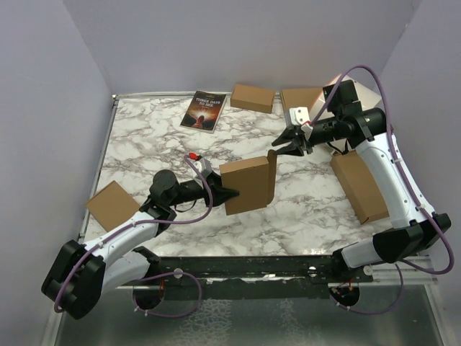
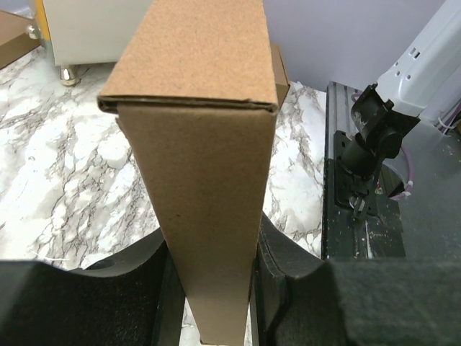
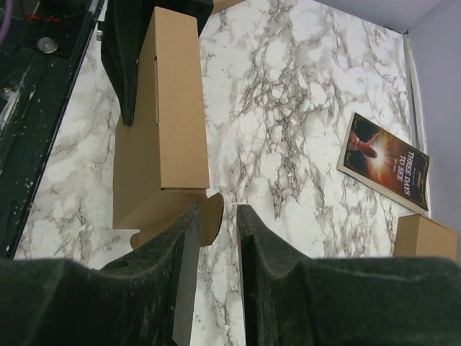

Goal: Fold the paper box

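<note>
The paper box is held up on edge above mid-table as a closed, shallow brown cardboard pack, with a flap sticking up at its right end. My left gripper is shut on its left end. In the left wrist view the box rises between both pads, which press its faces. My right gripper hovers at the flap's upper right corner. In the right wrist view its fingers stand a narrow gap apart over marble. A rounded tab of the box lies against the left fingertip, not clamped.
A book lies at the back. Small brown boxes sit at the back, at the back right, at the left front and under the right arm. Walls enclose the table on three sides.
</note>
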Controlling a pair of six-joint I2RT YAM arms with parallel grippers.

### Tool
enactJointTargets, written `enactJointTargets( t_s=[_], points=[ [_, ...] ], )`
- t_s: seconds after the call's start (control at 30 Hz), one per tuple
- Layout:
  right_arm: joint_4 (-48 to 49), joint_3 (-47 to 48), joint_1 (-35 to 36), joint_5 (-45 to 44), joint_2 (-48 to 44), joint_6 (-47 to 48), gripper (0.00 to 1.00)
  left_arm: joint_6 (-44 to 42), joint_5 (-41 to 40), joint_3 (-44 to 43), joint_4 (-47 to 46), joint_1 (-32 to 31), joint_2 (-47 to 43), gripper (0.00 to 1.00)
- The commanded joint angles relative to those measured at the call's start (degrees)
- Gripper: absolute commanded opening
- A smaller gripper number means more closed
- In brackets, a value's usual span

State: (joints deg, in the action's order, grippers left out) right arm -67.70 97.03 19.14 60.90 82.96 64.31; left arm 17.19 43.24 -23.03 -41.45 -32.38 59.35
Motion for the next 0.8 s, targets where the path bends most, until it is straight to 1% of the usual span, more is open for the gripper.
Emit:
enactJointTargets(
  t_s=[0.0, 0.23, 0.47, 0.77],
  points=[
    [-0.9, -0.7, 0.6, -0.8, 0.4, 0.4, 0.26, -0.7, -0.6, -2.0, -1.3, -0.1, -1.2, 0.0],
    [-2.0, -0.7, 1.0, -0.7, 0.3, 1.9, 0.19, -0.6, -0.5, -1.9, -1.4, -0.1, -1.1, 0.0],
    [-4.6, -0.8, 1.2, -1.2, -0.1, 5.2, 0.07, 0.4, -0.5, -1.8, -1.9, -0.1, -0.9, 0.0],
    [-4.2, -4.7, 1.3, -3.2, -2.9, 8.6, 0.04, 4.4, 1.2, -1.8, -5.7, 0.6, -0.1, 0.0]
  ],
)
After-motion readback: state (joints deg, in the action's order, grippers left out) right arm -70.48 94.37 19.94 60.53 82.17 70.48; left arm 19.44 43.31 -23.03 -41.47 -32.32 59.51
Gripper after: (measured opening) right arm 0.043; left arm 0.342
